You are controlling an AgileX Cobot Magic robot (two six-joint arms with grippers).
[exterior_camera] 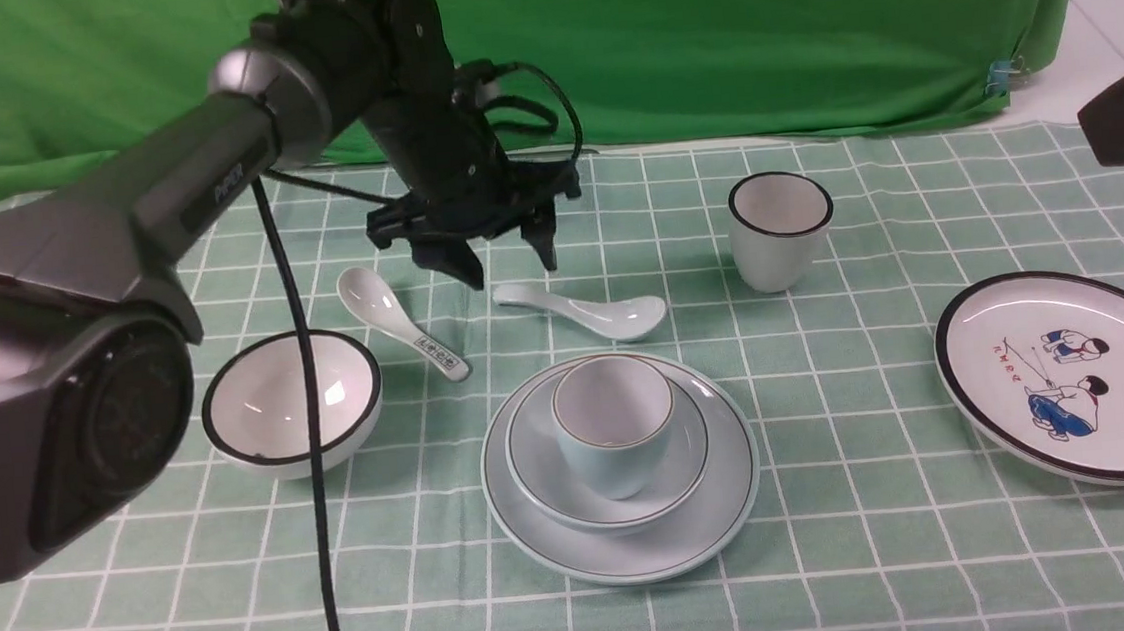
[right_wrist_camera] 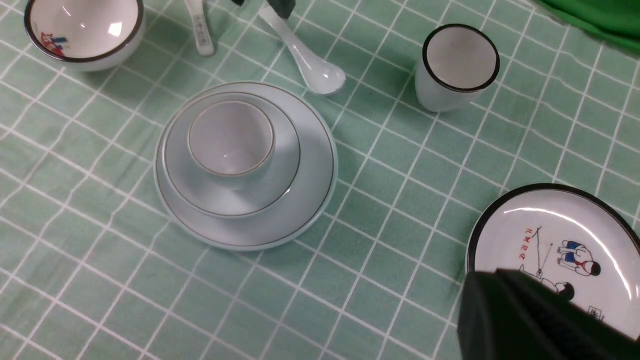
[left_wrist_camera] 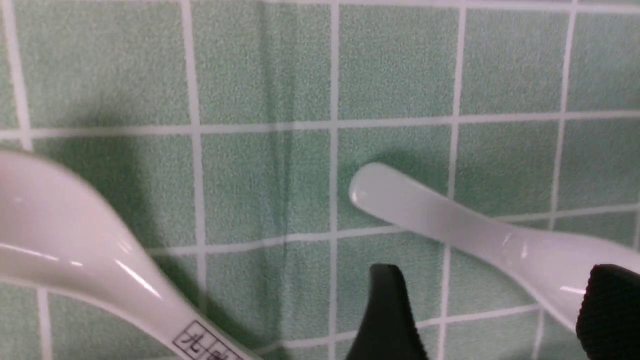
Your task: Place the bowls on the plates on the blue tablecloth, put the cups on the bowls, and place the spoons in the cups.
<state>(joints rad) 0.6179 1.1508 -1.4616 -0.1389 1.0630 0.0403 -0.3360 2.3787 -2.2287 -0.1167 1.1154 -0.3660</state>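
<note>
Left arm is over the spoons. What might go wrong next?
The open left gripper hangs over the pale blue spoon, whose glossy handle lies flat on the cloth: it may slip. The white spoon lies close and could get knocked. The blue cup stands in a shallow bowl and might tip under a spoon.

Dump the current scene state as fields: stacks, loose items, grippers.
blue set: pale blue cup in pale blue bowl on pale blue plate; no spoon in it
white set: white bowl, white cup and cartoon plate, all apart on the tablecloth
spoons: pale blue spoon and white spoon, both lying on the tablecloth
left gripper: open, over the pale blue spoon's handle
right gripper: only partly in view, shut
</note>
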